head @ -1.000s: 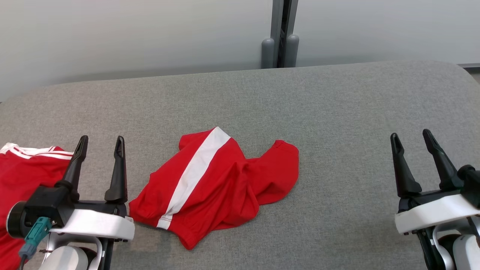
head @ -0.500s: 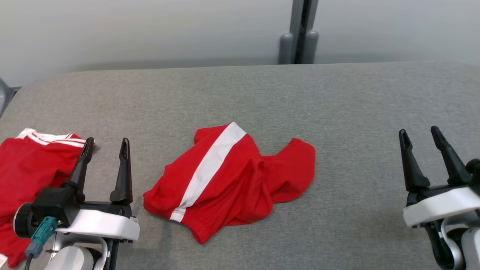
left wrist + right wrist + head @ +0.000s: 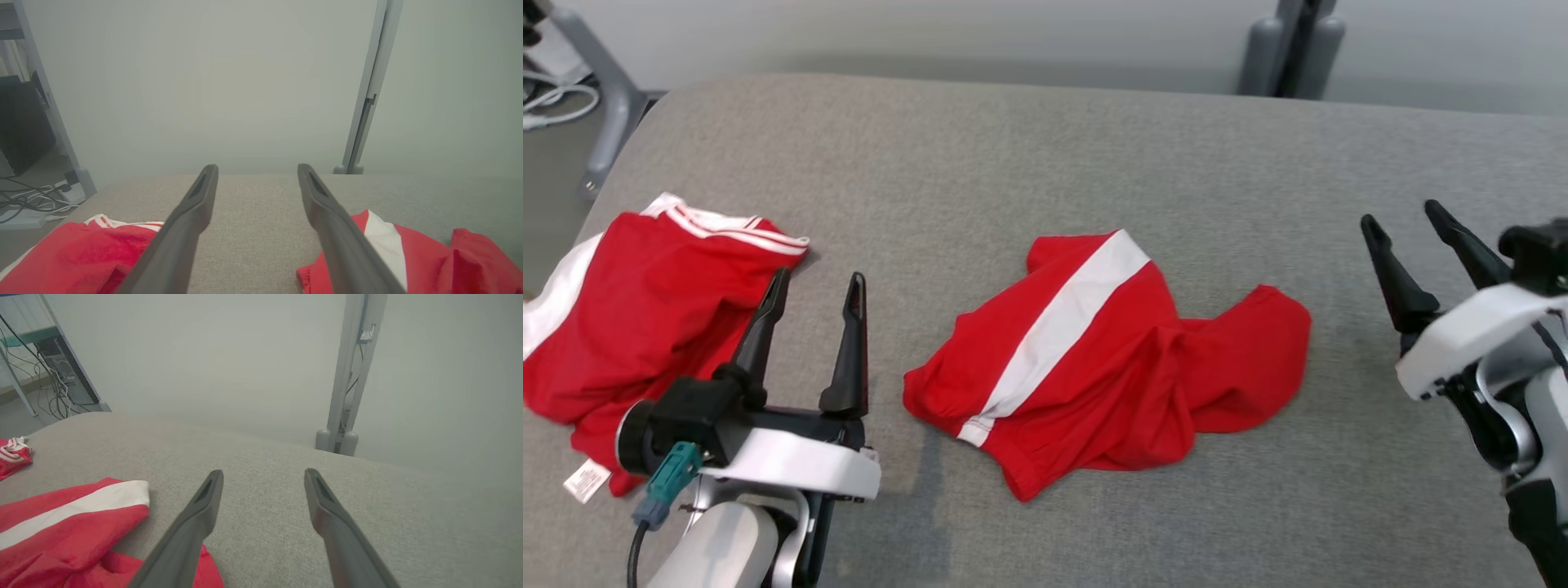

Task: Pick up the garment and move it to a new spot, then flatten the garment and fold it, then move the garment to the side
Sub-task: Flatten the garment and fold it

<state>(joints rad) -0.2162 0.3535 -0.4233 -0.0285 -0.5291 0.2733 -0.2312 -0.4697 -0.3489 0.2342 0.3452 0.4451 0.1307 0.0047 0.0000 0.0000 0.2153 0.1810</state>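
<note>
A crumpled red garment (image 3: pixel 1094 384) with a broad white stripe lies in the middle of the grey fabric table (image 3: pixel 1013 163). It also shows in the left wrist view as the garment (image 3: pixel 429 261) and in the right wrist view as the garment (image 3: pixel 61 526). My left gripper (image 3: pixel 818 278) hovers open just left of it, nothing between its fingers (image 3: pixel 257 167). Over bare table to the garment's right, my right gripper (image 3: pixel 1399 212) is open and empty (image 3: pixel 264 472).
A second red garment (image 3: pixel 645 310) with white trim lies bunched at the table's left edge, behind my left gripper. A grey post (image 3: pixel 1290 49) stands behind the table. A metal leg and cables (image 3: pixel 596 90) sit off the far left corner.
The head camera has turned left, so the whole picture has shifted right and more of the left garment shows. Both grippers stay open; the garments lie as before.
</note>
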